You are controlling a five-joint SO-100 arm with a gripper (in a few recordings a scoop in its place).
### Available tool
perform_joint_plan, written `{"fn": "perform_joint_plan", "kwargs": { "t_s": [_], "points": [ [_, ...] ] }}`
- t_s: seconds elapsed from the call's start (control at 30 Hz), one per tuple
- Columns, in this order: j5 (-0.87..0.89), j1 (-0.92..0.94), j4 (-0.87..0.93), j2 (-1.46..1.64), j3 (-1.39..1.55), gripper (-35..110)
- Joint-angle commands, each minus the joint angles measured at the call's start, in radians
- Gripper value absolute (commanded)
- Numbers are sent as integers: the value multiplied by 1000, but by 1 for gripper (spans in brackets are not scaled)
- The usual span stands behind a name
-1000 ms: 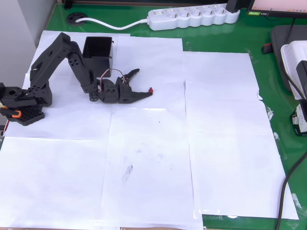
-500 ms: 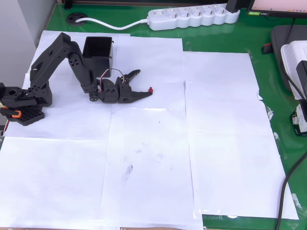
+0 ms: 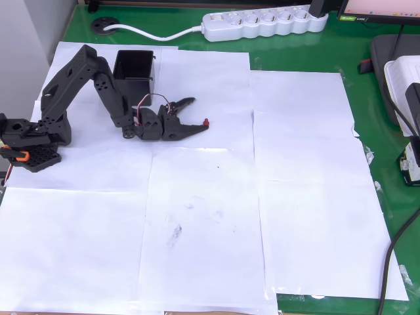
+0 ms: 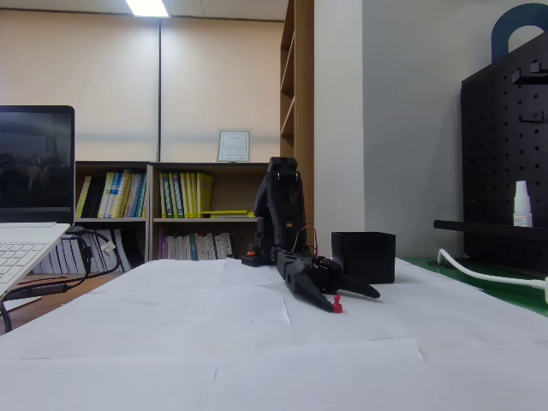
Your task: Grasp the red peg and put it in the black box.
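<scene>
The red peg [image 3: 206,122] lies on the white paper, right at the tip of the lower finger of my gripper [image 3: 200,112]. That gripper is open, with its upper finger [image 3: 190,102] spread well away from the peg. In the fixed view the red peg [image 4: 337,303] stands on the paper beside the near finger, and my gripper [image 4: 353,300] sits low over the table. The black box [image 3: 134,84] stands open-topped just up and left of the gripper, behind the arm's forearm. In the fixed view the black box [image 4: 364,257] is behind the gripper.
The arm's base [image 3: 26,141] is at the left edge. A white power strip [image 3: 262,23] and its cable lie along the back on the green mat [image 3: 367,131]. Devices sit at the right edge [image 3: 403,79]. A laptop [image 4: 26,248] stands at the left of the fixed view.
The upper finger has swung slightly down toward the peg and the lower finger. The arm and the peg have stayed in place.
</scene>
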Motion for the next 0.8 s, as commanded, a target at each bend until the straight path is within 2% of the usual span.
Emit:
{"fn": "perform_joint_plan", "kwargs": {
  "t_s": [0.0,0.6,0.77],
  "points": [
    [-5,-9,-6,8,3,0],
    [-14,-9,-8,14,8,0],
    [29,-6,12,-92,3,0]
  ]
}}
